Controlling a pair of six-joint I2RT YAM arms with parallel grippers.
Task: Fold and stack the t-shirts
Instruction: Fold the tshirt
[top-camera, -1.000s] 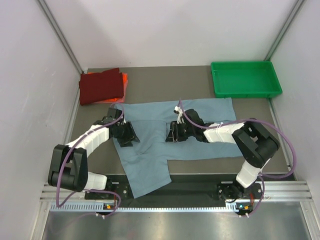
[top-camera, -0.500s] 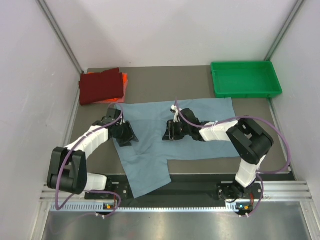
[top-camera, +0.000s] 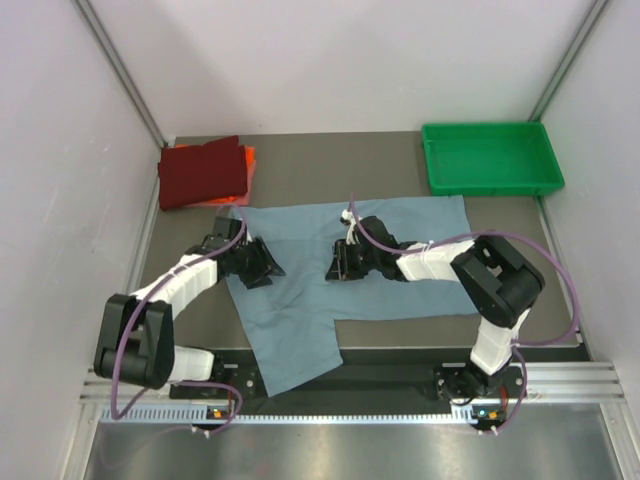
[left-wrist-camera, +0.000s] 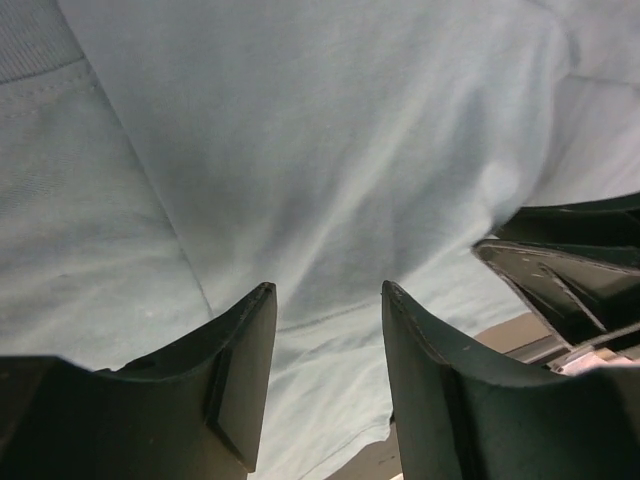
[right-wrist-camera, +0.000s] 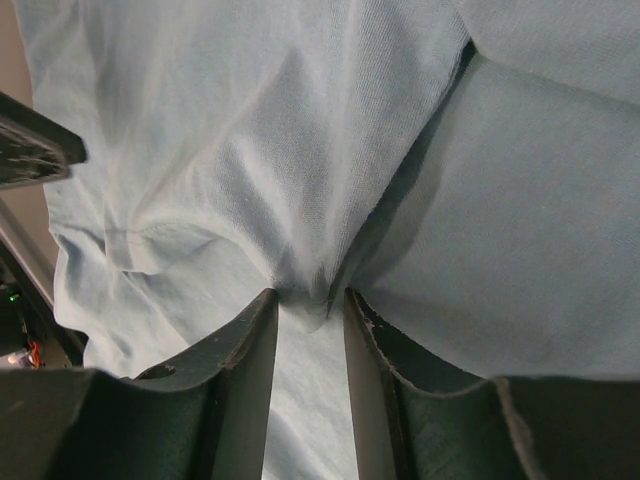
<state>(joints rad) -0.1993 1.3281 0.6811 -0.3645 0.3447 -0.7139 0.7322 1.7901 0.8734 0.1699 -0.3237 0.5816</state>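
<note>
The grey surface (top-camera: 390, 170) carries everything. Spread across its middle lies the blue shirt (top-camera: 400, 290), mostly flat, with one flap running down over the near edge between the arm bases. At the far right corner sits the green tray (top-camera: 490, 128), well apart from the cloth. At the far left corner the red shirt (top-camera: 200, 172) lies folded on top of the orange shirt (top-camera: 248, 158), of which only an edge shows.

Both arms reach in low over the blue shirt. The left pincer (top-camera: 265, 268) rests near the shirt's left side, its jaws about half apart with only flat cloth beneath and nothing between them. The right pincer (right-wrist-camera: 310, 295) sits near the shirt's middle, jaws drawn close with a thin pleat of cloth gathered between them. It looks nipped, though how firm the hold is I can't tell from this angle.

Risks from here:
- The pleat is slim, so it may slide out on a lift.
- The pinch may take one layer only, leaving the layer under it behind.
- With the left pincer holding nothing, a pull from the right alone would drag the shirt askew.
- The overhanging flap could snag at the near edge.

No brand, label or writing is readable.
</note>
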